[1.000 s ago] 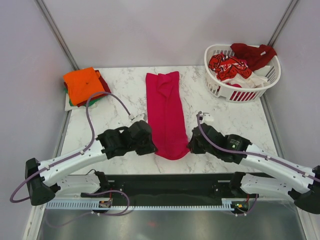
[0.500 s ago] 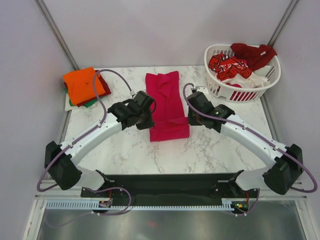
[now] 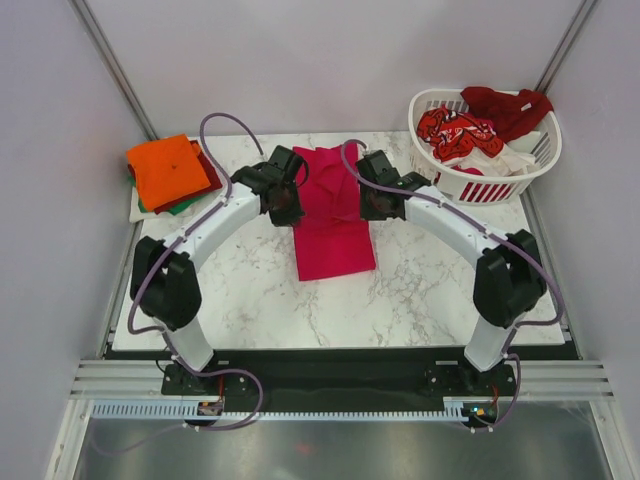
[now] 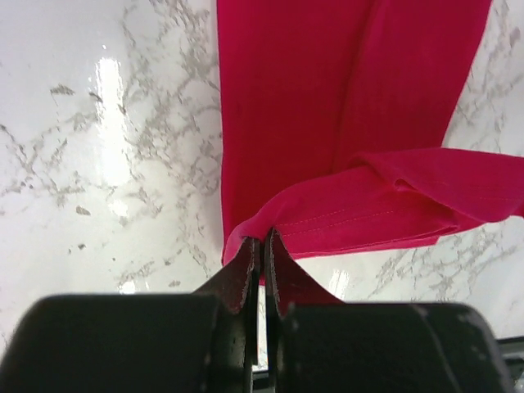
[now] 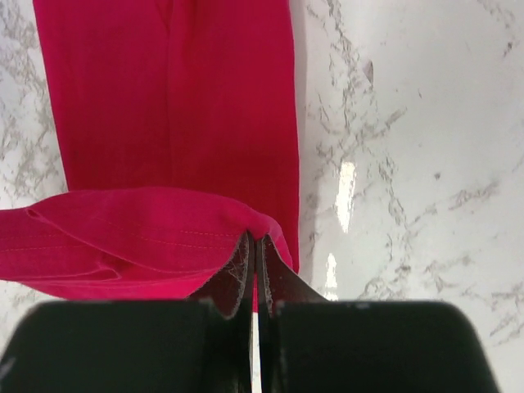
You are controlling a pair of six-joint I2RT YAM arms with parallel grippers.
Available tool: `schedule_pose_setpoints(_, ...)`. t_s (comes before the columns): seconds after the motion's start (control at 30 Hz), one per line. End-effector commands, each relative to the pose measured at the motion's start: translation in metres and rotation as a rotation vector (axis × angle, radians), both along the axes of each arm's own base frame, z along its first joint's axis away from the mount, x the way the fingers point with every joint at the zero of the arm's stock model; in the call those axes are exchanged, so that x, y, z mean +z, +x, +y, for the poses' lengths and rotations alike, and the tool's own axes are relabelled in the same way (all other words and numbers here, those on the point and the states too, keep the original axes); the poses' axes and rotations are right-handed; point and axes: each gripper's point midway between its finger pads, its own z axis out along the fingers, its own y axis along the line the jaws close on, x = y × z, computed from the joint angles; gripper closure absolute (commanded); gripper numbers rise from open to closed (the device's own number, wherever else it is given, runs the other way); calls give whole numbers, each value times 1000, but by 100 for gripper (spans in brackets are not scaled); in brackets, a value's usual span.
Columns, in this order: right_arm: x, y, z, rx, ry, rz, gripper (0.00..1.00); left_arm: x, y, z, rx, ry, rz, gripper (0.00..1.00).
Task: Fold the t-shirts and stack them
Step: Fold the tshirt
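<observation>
Folding shirt in half, mid-surface toward far edge. Gripping hem corners with left fingers and right fingers, both clenched, above its middle. Next: lay hem at collar, release, carry to far-left stack.

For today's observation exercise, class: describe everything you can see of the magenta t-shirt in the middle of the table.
The magenta t-shirt is plain, soft cloth, folded into a long strip on the marble table. Its stitched hem end is doubled back over the strip, its corners pinched by the shut left gripper and right gripper.
</observation>
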Motion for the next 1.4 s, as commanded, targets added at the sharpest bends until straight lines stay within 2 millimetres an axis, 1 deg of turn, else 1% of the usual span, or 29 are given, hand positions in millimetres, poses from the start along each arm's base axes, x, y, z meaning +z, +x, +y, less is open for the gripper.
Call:
schedule_pose_setpoints(0.0, 1, 32, 7, 5, 3, -30, 100, 0, 30, 6, -33, 41, -26, 98)
schedule_pose_setpoints(0.07, -2, 43, 10, 3, 5, -29, 100, -5, 43, 5, -30, 46, -25, 98)
schedule_pose_setpoints(0.1, -16, 48, 10, -1, -11, -3, 100, -10, 50, 7, -29, 54, -19, 98)
schedule_pose_setpoints(0.13, -20, 53, 7, -14, -14, 2, 100, -26, 54, 6, -33, 60, 19, 98)
schedule_pose_setpoints(0.17, -21, 58, 5, -30, -25, -2, 100, -25, 63, 6, -31, 52, 11, 98)
schedule_pose_setpoints(0.2, -35, 62, 3, -38, -37, 23, 100, -30, 67, 3, -49, 51, 20, 98)
schedule_pose_setpoints(0.23, -39, 65, 2, -53, -37, 29, 100, -45, 71, 2, -54, 63, 45, 98)
schedule_pose_setpoints(0.27, -40, 69, 2, -60, -35, 30, 100, -46, 80, 1, -54, 60, 39, 98)
schedule_pose_setpoints(0.3, -50, 72, 1, -64, -41, 46, 100, -50, 83, 1, -59, 64, 46, 98)
schedule_pose_setpoints(0.37, -47, 80, 1, -80, -41, 39, 100, -62, 92, -1, -60, 53, 66, 98)
schedule_pose_setpoints(0.43, -49, 85, -1, -91, -40, 44, 100, -66, 99, -1, -72, 45, 66, 98)
schedule_pose_setpoints(0.6, -39, 90, -4, -102, -41, 19, 100, -60, 107, 0, -73, 37, 46, 98)
schedule_pose_setpoints(0.77, -39, 105, -4, -104, -19, 19, 100, -64, 120, 5, -60, 25, 47, 98)
schedule_pose_setpoints(0.8, -46, 107, -5, -106, -22, 34, 100, -64, 122, 4, -64, 4, 53, 98)
schedule_pose_setpoints(0.83, -50, 109, -4, -100, -22, 40, 98, -70, 123, 4, -64, -2, 64, 97)
schedule_pose_setpoints(0.87, -49, 114, -4, -103, -16, 38, 92, -69, 127, 3, -63, -10, 61, 96)
schedule_pose_setpoints(0.9, -60, 115, -5, -102, -15, 68, 90, -73, 130, 4, -61, -18, 70, 91)
schedule_pose_setpoints(0.93, -63, 118, -6, -106, -9, 75, 86, -83, 131, 2, -61, -29, 93, 85)
schedule_pose_setpoints(0.97, -57, 125, -6, -115, -2, 65, 69, -81, 139, -1, -63, -56, 84, 61)
schedule_pose_setpoints(1.0, -63, 130, -8, -117, 3, 76, 56, -82, 140, -6, -79, -85, 102, 50)
schedule_pose_setpoints(1.03, -61, 135, -10, -124, 7, 72, 44, -82, 149, -10, -76, -97, 93, 42)
schedule_pose_setpoints(1.07, -46, 143, -10, -131, 16, 52, 26, -80, 152, -9, -69, -108, 95, 30)
schedule_pose_setpoints(1.1, -44, 148, -15, -141, 13, 48, 20, -76, 154, -10, -72, -117, 92, 26)
schedule_pose_setpoints(1.13, -36, 152, -17, -141, 17, 36, 16, -71, 156, -8, -68, -112, 87, 22)
schedule_pose_setpoints(1.17, -22, 156, -19, -139, 16, 14, 14, -55, 161, -6, -65, -114, 50, 17)
schedule_pose_setpoints(1.23, 1, 159, -28, -152, 3, -35, 12, -35, 165, 3, -47, -91, -1, 14)
schedule_pose_setpoints(1.27, 18, 156, -33, -152, 1, -65, 12, -12, 166, 6, -47, -91, -48, 12)
schedule_pose_setpoints(1.33, 28, 149, -35, -147, -1, -78, 11, 4, 164, 16, -29, -61, -85, 10)
schedule_pose_setpoints(1.37, 20, 141, -37, -142, -7, -57, 11, 14, 161, 18, -25, -58, -105, 10)
